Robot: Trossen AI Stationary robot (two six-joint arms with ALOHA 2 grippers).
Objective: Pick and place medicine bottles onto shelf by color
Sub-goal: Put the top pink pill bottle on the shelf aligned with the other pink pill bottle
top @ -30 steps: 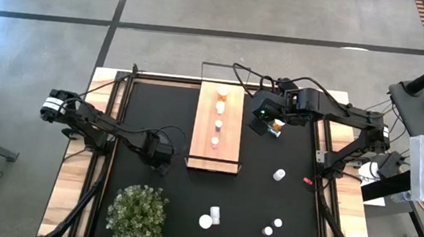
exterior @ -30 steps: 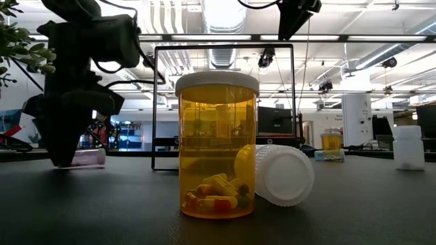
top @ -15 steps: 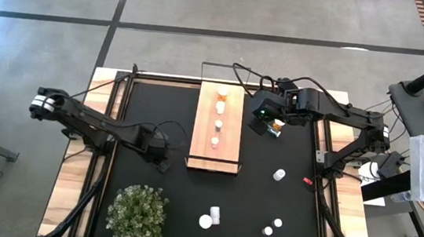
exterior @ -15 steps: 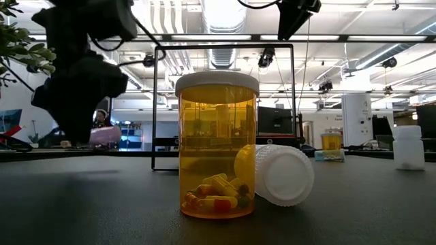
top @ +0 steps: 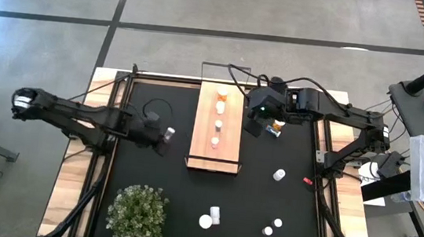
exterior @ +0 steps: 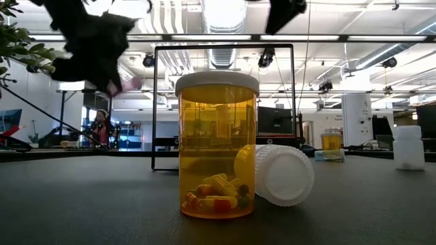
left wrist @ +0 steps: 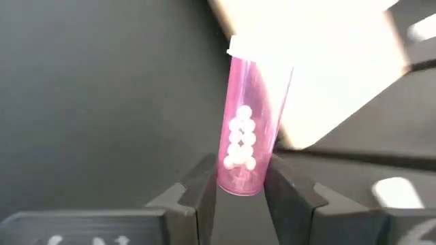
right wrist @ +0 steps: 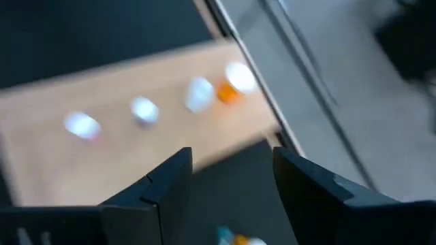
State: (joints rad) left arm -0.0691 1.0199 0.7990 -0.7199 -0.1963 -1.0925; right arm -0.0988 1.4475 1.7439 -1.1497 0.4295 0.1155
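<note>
Bottles first: we are lifting a pink bottle [left wrist: 248,129], clear plastic with white pills, pinched in our left hand [top: 164,136], now raised off the tabletop [top: 151,175] beside the wooden shelf [top: 226,148], ready for placing. Farther off, our empty right hand [top: 257,123] is hovering with fingers spread past the shelf.

Overhead, table-level, 2 wrist cameras

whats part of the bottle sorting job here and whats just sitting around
Part of the job:
- pink bottle held in the left gripper
- shelf with four bottles on it
- loose bottles on the mat, like the white one
- right gripper, open beside the shelf

Lying about:
- potted plant
</note>
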